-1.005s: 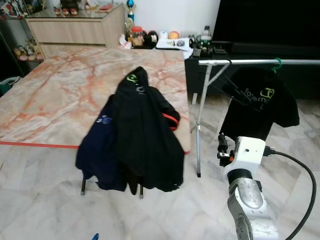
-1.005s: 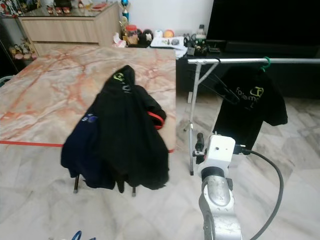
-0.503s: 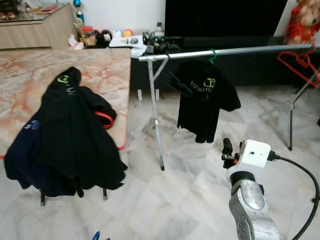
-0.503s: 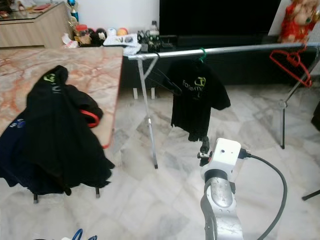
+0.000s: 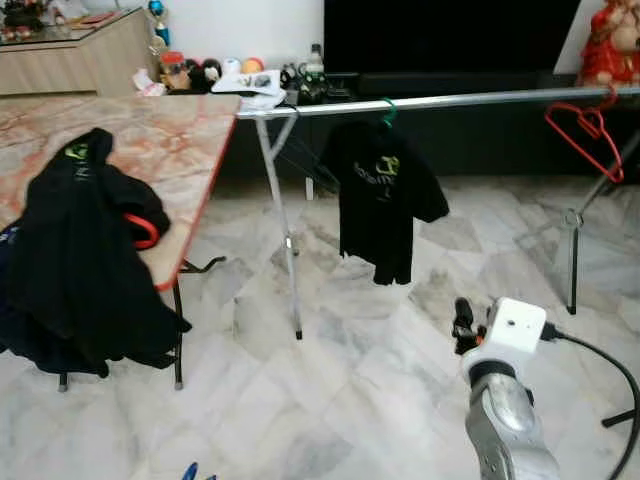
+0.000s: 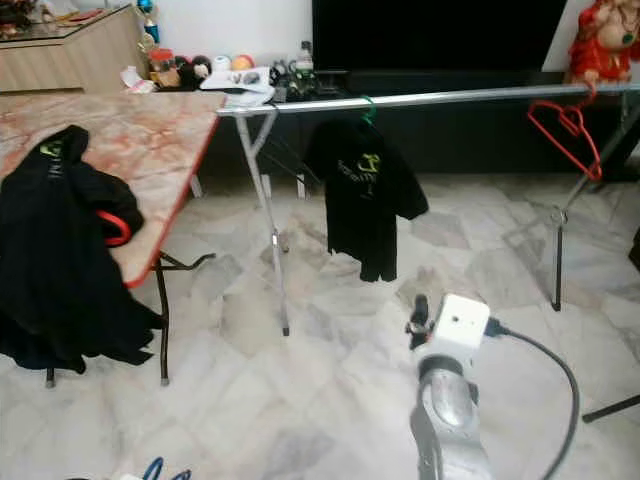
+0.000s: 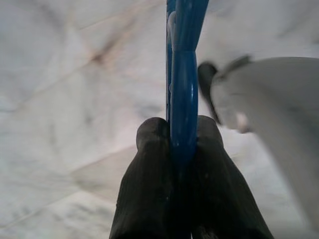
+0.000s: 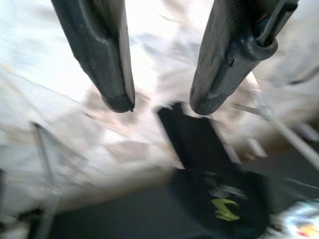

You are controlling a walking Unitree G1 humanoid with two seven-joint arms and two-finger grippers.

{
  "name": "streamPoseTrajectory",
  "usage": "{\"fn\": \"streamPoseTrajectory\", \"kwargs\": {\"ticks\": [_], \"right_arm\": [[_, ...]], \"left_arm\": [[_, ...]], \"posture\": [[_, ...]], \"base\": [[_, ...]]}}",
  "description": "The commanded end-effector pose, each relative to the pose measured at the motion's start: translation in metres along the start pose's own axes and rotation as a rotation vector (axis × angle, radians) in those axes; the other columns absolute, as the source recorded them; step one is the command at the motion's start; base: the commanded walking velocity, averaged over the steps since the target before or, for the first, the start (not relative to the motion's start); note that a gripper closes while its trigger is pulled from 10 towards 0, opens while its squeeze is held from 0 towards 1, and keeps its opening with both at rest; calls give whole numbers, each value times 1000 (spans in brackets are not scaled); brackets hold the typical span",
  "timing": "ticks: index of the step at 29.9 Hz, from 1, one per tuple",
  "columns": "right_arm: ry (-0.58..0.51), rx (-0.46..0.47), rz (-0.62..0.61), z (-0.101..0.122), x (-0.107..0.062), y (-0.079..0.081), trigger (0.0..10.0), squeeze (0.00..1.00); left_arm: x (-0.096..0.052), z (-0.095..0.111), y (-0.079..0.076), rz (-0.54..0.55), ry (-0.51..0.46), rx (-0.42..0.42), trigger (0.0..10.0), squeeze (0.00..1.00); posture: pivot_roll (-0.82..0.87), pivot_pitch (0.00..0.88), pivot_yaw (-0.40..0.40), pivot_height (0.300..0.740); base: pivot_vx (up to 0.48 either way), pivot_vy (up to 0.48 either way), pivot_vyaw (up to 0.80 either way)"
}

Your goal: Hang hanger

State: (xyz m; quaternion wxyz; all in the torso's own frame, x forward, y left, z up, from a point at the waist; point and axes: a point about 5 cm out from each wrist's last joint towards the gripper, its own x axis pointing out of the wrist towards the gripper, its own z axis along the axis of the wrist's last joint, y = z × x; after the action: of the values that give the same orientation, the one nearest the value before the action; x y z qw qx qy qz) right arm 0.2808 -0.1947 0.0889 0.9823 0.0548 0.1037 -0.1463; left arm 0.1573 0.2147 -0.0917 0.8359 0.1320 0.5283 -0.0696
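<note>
Pale marble floor [image 5: 330, 400] spreads underfoot. Nearest, the left gripper [image 7: 182, 149] pinches a blue hanger [image 7: 183, 74] low at the robot's side, presumably carried for hanging. The right gripper [image 8: 159, 104], fingers spread, is raised ahead and empty. Beyond stands the clothes rail [image 5: 440, 100], holding a black T-shirt [image 5: 380, 200] and a red hanger [image 5: 585, 130].

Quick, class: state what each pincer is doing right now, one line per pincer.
Left pincer: shut on the blue hanger.
Right pincer: open, holding nothing, pointed toward the black T-shirt on the rail.
</note>
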Motion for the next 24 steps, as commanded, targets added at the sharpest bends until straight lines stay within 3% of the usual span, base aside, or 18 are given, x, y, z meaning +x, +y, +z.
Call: {"fn": "streamPoseTrajectory", "kwargs": {"ticks": [1, 17, 18, 20, 21, 24], "right_arm": [[3, 31, 4, -2, 0, 3, 10000, 0], [104, -9, -18, -33, 3, -6, 10000, 0], [120, -69, 11, -38, 4, -6, 10000, 0], [125, -92, 22, -39, 5, -6, 10000, 0], [129, -241, 84, -45, 5, -6, 10000, 0], [137, -392, 168, -55, 6, -10, 10000, 0]], "left_arm": [[-2, -5, 10, 36, 12, 3, 10000, 0], [-2, -2, 15, 112, -22, 31, 10000, 0], [-3, -1, 16, 141, -35, 45, 10000, 0], [-3, 0, 16, 149, -39, 50, 10000, 0], [-3, 2, 17, 173, -58, 91, 10000, 0], [-4, 6, 18, 204, -99, 124, 10000, 0]], "posture": [[-82, 71, 71, 740], [-83, 74, 69, 740], [-84, 74, 71, 740], [-84, 74, 71, 740], [-82, 72, 69, 740], [-79, 71, 65, 740]], "base": [[0, 0, 0], [0, 0, 0], [0, 0, 0], [0, 0, 0], [0, 0, 0], [0, 0, 0]]}}
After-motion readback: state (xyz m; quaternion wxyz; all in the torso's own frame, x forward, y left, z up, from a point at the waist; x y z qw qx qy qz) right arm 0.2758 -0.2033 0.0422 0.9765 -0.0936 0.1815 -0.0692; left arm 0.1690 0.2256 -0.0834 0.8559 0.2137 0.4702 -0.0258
